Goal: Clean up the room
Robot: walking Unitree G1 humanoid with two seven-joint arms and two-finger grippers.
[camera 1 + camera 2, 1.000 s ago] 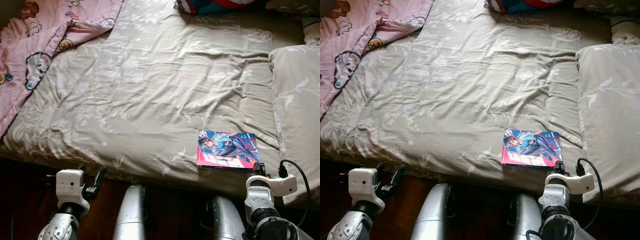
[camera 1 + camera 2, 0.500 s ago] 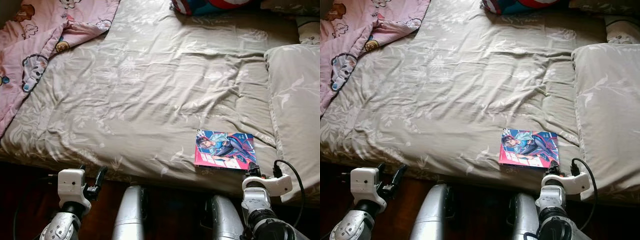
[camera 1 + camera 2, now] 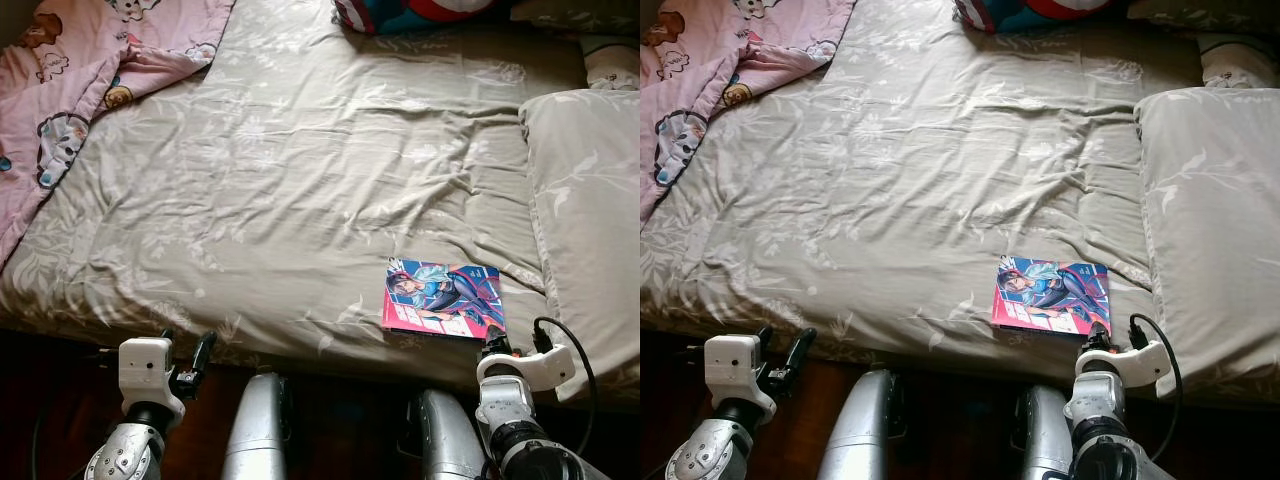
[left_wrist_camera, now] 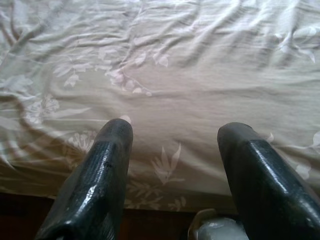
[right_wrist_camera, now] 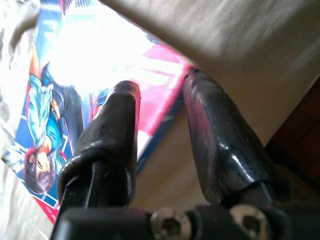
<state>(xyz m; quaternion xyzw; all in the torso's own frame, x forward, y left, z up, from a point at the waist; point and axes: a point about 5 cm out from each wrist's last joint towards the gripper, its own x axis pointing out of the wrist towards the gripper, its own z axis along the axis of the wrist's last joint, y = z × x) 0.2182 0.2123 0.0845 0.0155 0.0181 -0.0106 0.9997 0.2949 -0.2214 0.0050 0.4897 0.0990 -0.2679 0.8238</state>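
A colourful comic book (image 3: 443, 299) lies flat on the beige bed sheet (image 3: 300, 180), close to the bed's near edge. My right gripper (image 3: 497, 345) is at the book's near right corner. In the right wrist view this gripper (image 5: 162, 87) is open, with one finger (image 5: 117, 120) over the cover (image 5: 60, 85) and the other (image 5: 215, 130) over the sheet beside the book's edge. My left gripper (image 3: 185, 352) is held up at the bed's near left edge. Its fingers stand wide apart before bare sheet (image 4: 172, 75), so the left gripper (image 4: 172, 145) is open and holds nothing.
A pink cartoon blanket (image 3: 70, 90) covers the bed's far left corner. A large beige pillow (image 3: 590, 200) lies along the right side. A red and blue cushion (image 3: 410, 12) sits at the far edge. Dark floor (image 3: 340, 400) shows below the mattress.
The whole picture has shifted a little, so the camera moved. The right gripper stays at the book's near corner, and the left gripper keeps its place.
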